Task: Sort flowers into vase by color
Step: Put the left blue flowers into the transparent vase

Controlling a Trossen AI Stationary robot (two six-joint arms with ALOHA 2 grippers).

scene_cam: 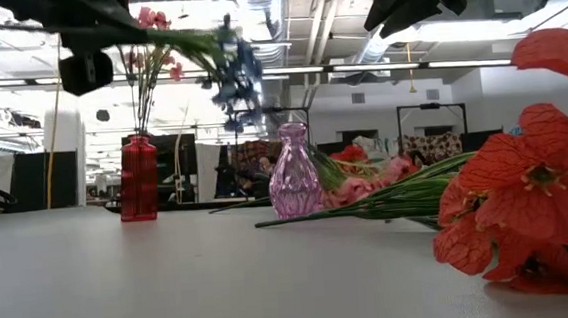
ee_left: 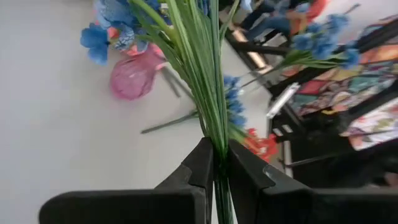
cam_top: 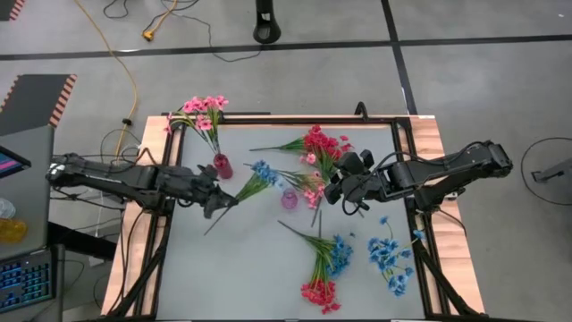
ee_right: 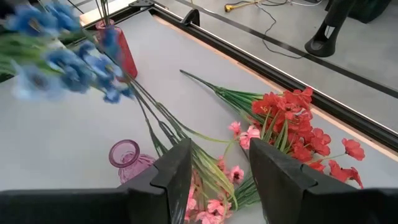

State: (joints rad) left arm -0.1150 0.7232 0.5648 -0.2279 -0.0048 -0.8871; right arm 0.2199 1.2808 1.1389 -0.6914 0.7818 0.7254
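Your left gripper (ee_left: pixel 214 163) is pinched tight on the green stems of a blue sprig (cam_top: pixel 255 182), holding it clear of the table; in the low view its blossoms hang blurred in the air between the red vase (scene_cam: pixel 138 178) and the pink vase (scene_cam: pixel 294 171). Where the stems meet the fingers is plain to see in the left wrist view (the stem ends are cut off by the picture edge).

Your right gripper (ee_right: pixel 217 168) hangs over the middle of the table with its fingers parted and nothing between them; below it lie a pink sprig (ee_right: pixel 214 186) and a red sprig (ee_right: pixel 298 124), both flat on the table.

The red vase already has pink flowers (cam_top: pixel 201 112) standing in it, at the table's far left corner. The pink vase looks empty from the right wrist view, though you only see its mouth and part of its body. More sprigs lie at the near edge: a mixed red and blue bunch (cam_top: pixel 323 268) and a blue sprig (cam_top: pixel 391 255) on its own. A big red blossom (scene_cam: pixel 527 192) fills the right side of the low view, too close to make out more.

The table (cam_top: pixel 223 286) is plain pale grey with a wooden rim. Beyond it is a grey floor with a yellow cable (cam_top: pixel 125 54), and an open office with ceiling lights.
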